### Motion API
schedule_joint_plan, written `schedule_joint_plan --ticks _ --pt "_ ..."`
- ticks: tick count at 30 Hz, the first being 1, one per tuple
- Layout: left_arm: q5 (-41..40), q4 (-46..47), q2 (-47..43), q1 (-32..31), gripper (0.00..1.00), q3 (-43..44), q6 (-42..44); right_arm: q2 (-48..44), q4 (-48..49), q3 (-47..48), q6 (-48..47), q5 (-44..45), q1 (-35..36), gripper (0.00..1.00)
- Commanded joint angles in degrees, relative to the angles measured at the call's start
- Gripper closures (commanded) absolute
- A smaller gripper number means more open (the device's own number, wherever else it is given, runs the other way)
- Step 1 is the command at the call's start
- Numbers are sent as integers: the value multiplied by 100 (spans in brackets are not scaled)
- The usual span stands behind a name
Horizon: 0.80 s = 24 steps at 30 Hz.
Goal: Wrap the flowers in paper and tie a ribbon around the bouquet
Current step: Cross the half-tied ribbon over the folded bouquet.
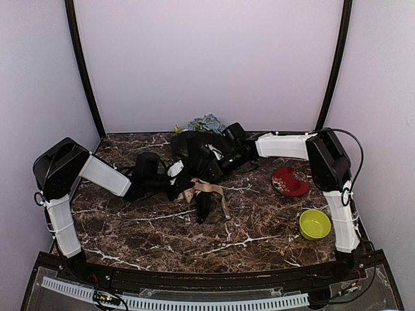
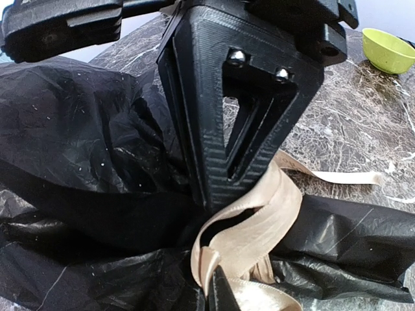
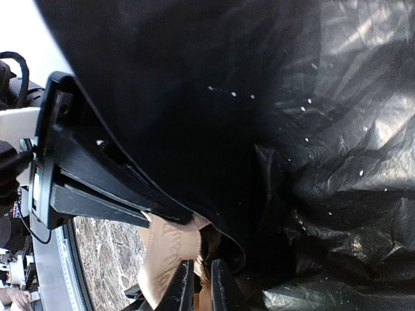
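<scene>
Bouquet (image 1: 191,149) lying left of red plate (image 1: 290,181). Ribbon (image 2: 259,220) round its waist; left gripper (image 2: 219,288) clamped on ribbon. Right gripper (image 3: 196,285) nearly closed, hold unclear. Pull ends apart evenly, avoid tearing paper (image 2: 78,129).

The top camera is looking down from behind over the whole tabletop (image 1: 162,240); both wrist cameras are sitting close (paper (image 2: 78,129) filling them), sharing the ribbon (image 2: 253,220).

table (image 1: 142,227): dark marbled | on it: bouquet (image 1: 202,206) centre-back; red plate (image 1: 290,181), green bowl (image 1: 315,223) right
</scene>
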Motion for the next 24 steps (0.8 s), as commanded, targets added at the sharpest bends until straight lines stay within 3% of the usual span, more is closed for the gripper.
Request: schedule_joint_plan --ticks 1,11,24 --pt "56 271 -324 -35 100 -132 -5 133 -26 247 -77 -257 -25 90" --pt "38 326 -332 -35 100 -132 -20 486 -755 722 -588 -610 -3 86" --pt "24 302 -325 -34 100 -116 -11 391 -155 522 -285 -1132 18 84"
